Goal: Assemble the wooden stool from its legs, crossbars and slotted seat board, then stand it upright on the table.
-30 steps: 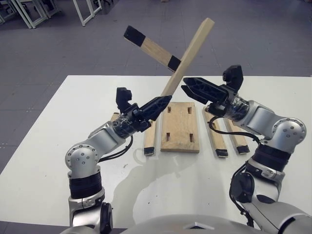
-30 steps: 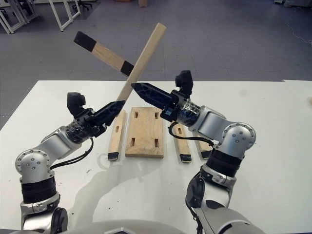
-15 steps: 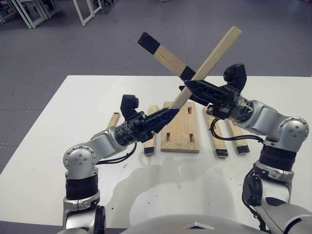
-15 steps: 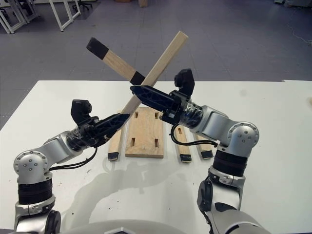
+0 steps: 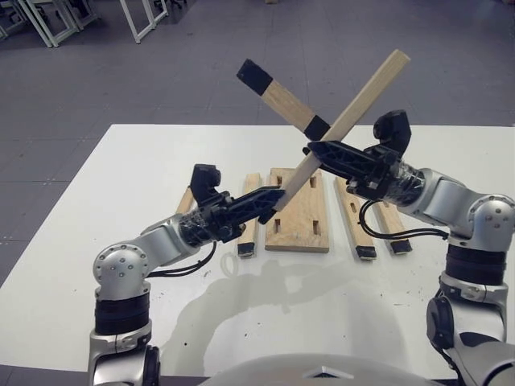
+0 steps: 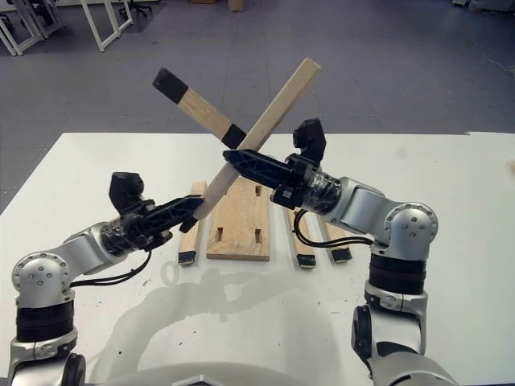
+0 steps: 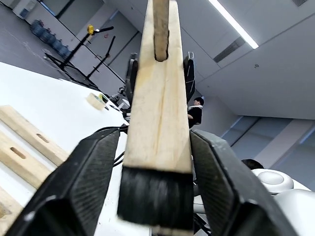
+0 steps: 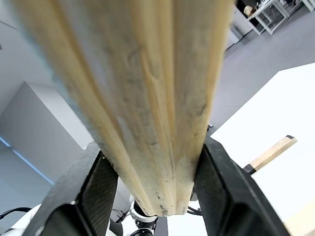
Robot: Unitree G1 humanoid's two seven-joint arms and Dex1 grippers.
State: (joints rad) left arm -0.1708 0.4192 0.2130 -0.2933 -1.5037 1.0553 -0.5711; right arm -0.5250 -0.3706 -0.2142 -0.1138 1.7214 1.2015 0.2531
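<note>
The fingers of the left gripper [image 5: 276, 195] pinch the leg [image 5: 354, 100] by its lower end. Those of the right gripper [image 5: 311, 147] pinch the leg higher up; the crossbar [image 5: 282, 98] meets the tilted leg crosswise.

— How's the light?
— Bright and even, from overhead. A strip light [image 7: 231, 22] glows on the ceiling in the left wrist view. The white counter [image 5: 80, 241] is bright but shows no hard glare; the floor [image 5: 121, 80] behind it is duller.
— Shadows?
— Faint and soft-edged beside the boards [image 5: 355, 217].
— Any blur?
— In the right wrist view, the leg sits close to the lens and is out of focus, as are the right fingers [image 8: 83, 196]. The near black end of the leg in the left wrist view is soft too.
</note>
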